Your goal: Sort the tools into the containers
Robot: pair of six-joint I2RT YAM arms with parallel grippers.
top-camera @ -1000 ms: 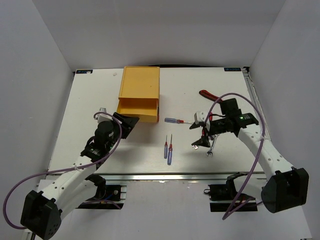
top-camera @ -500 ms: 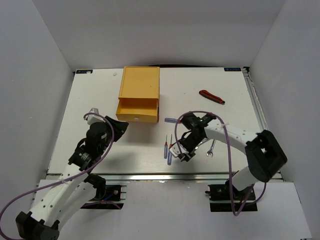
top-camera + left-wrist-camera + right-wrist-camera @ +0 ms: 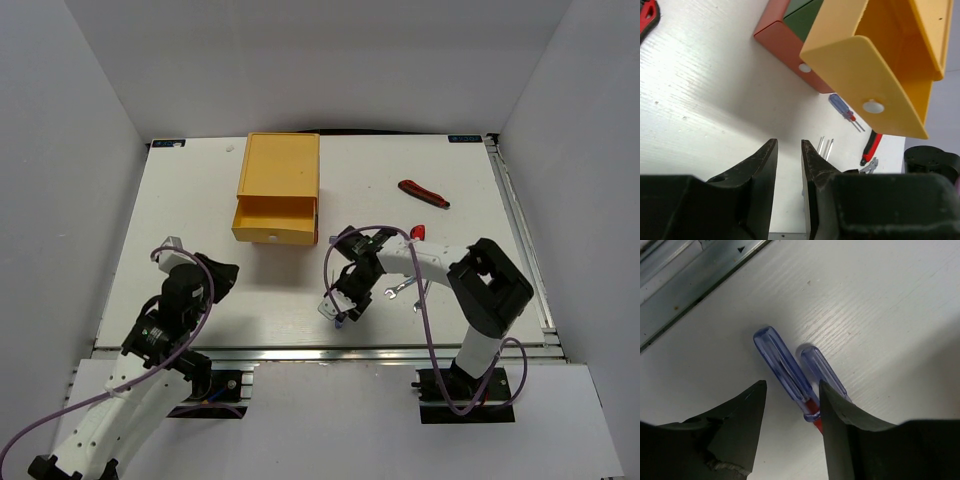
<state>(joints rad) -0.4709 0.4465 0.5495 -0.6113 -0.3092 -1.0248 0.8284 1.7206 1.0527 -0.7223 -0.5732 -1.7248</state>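
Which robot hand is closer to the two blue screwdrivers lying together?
Right. The right hand hovers directly over the blue screwdrivers, jaws straddling one; the left hand sits far left of them.

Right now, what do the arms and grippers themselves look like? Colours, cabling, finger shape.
Both the left arm and the right arm are built from white links with black joint housings. A purple cable loops loosely along each. The left gripper and right gripper each have two matte black fingers tapering to blunt points. No readable markings show.
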